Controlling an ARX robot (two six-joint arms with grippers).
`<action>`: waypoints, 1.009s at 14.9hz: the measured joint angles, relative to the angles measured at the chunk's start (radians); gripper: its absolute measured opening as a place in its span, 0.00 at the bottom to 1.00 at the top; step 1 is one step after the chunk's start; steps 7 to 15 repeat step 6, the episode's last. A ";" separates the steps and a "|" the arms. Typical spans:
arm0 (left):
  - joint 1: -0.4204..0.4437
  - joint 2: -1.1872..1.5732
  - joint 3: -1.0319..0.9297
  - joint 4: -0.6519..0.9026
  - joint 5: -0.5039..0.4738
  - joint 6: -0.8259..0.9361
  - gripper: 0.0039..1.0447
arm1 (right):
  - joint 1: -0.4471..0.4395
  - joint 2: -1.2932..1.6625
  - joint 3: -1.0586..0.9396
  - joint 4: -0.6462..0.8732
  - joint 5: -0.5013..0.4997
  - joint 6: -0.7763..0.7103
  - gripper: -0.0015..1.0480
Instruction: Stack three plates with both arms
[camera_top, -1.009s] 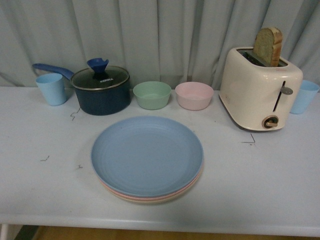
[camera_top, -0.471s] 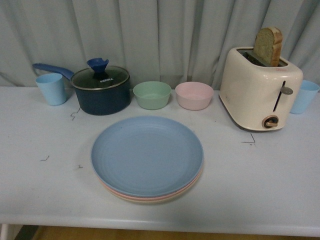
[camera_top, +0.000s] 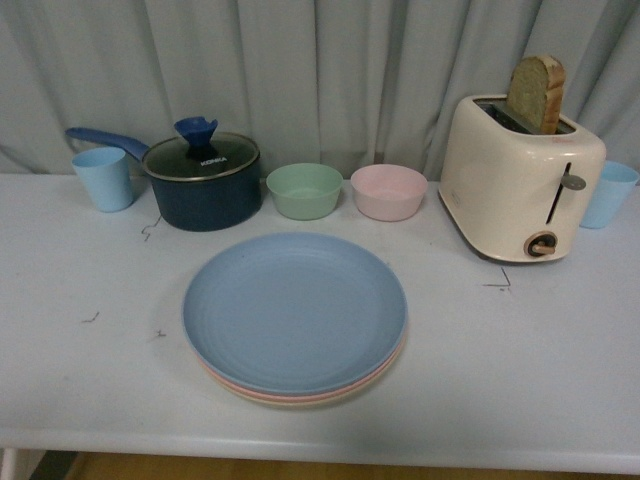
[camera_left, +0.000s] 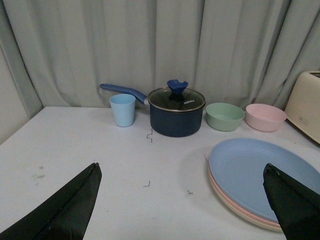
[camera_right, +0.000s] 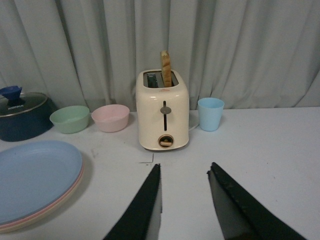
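On my front camera I see the three plates sitting in one stack near the middle of the white table. The light blue plate is on top, the pink plate shows as a thin edge just under it, and the cream plate is at the bottom, touching the tabletop. Neither arm appears in this view.

Behind the stack I have a row along the grey curtain: a light blue cup at the far left, a dark blue saucepan with a glass lid and a blue knob, a mint bowl, and a pink bowl. To the right stands a cream toaster with a slice of bread sticking up out of one slot, and a second light blue cup is partly hidden behind it.

From the left wrist camera, the left gripper has its jaws spread wide, with nothing between them; it hangs over bare table, with the plate stack off to one side. From the right wrist camera, the right gripper has its jaws apart about as wide, also holding nothing, and it points toward the toaster with the stack off to the side.
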 joint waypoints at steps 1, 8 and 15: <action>0.000 0.000 0.000 0.000 0.000 0.000 0.94 | 0.000 0.000 0.000 0.000 0.000 0.000 0.35; 0.000 0.000 0.000 0.000 0.000 0.000 0.94 | 0.000 0.000 0.000 0.000 0.000 0.000 0.94; 0.000 0.000 0.000 0.000 0.000 0.000 0.94 | 0.000 0.000 0.000 0.000 0.000 0.000 0.94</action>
